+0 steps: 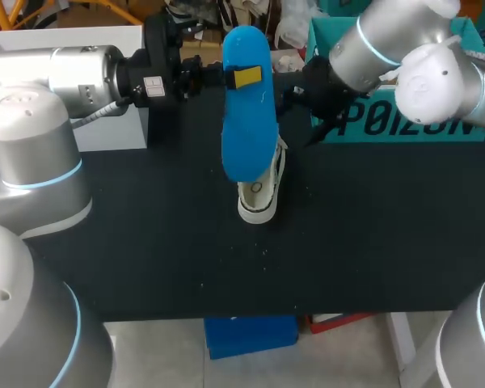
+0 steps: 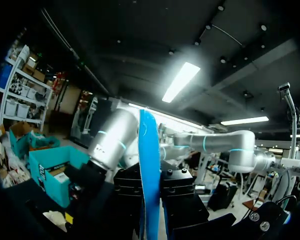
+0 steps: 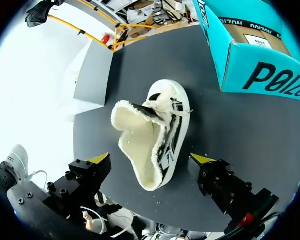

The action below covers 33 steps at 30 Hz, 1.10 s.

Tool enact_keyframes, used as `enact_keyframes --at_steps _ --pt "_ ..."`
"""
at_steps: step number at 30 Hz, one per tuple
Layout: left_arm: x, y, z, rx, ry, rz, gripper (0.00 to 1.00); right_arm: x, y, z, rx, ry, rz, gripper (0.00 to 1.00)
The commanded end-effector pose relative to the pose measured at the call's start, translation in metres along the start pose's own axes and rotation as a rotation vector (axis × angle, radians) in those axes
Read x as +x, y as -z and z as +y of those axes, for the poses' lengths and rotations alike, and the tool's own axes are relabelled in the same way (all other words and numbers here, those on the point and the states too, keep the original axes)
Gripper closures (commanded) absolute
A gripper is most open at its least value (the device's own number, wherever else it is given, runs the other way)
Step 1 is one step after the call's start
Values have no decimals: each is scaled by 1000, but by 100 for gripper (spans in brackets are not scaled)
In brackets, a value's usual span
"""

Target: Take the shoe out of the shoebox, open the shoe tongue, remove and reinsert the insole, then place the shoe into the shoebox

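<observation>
A white box (image 1: 113, 129) sits at the table's (image 1: 145, 242) far left edge. Beside it, the left arm's fingers (image 1: 246, 78) are clamped on the blue insole (image 1: 248, 121), holding it in the air above the shoe (image 3: 162, 130). The white, fleece-lined shoe rests on the table near its middle, outside the box. The right arm's fingers (image 3: 101, 160) hang over the shoe, spread wide on either side without touching it. The teal shoebox (image 1: 404, 121) stands at the far right.
</observation>
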<state>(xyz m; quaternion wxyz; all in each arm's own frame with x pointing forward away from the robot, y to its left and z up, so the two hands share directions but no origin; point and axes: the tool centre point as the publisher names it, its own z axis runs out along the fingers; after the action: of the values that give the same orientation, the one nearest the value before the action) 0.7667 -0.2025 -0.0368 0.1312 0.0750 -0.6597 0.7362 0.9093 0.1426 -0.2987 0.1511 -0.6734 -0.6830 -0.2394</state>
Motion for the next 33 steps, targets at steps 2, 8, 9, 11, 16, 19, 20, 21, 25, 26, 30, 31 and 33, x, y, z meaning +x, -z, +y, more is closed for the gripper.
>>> enact_keyframes --at_steps 2,8,9,11,16,19,20,21,25,26,30,31,33 --pt "1 -1 1 -1 0 -7 100 -8 -1 -5 6 -27 265 0" --pt "1 -1 1 -1 0 -7 100 -14 5 -8 6 -101 433 0" --pt "1 -1 1 -1 0 -7 100 -14 8 -7 -5 -112 467 0" --pt "1 -1 1 -1 0 -7 100 -14 11 -6 -8 -125 523 0" --pt "1 -1 1 -1 0 -7 100 -7 19 -6 -31 -119 606 0" --pt "1 -1 1 -1 0 -7 100 -4 26 -5 -48 -115 625 0" --pt "1 -1 1 -1 0 -7 100 -3 28 -4 -52 -113 632 0" --pt "1 -1 1 -1 0 -7 100 -2 30 -4 -56 -113 634 0" --pt "1 -1 1 -1 0 -7 100 -1 38 -4 -73 -116 647 0" --pt "1 -1 1 -1 0 -7 100 0 40 -4 -74 -117 650 0" --pt "1 -1 1 -1 0 -7 100 1 47 -4 -75 -144 703 0" --pt "1 -1 1 -1 0 -7 100 1 49 -5 -76 -143 702 0" --pt "1 -1 1 -1 0 -7 100 3 52 -5 -83 -142 705 0"
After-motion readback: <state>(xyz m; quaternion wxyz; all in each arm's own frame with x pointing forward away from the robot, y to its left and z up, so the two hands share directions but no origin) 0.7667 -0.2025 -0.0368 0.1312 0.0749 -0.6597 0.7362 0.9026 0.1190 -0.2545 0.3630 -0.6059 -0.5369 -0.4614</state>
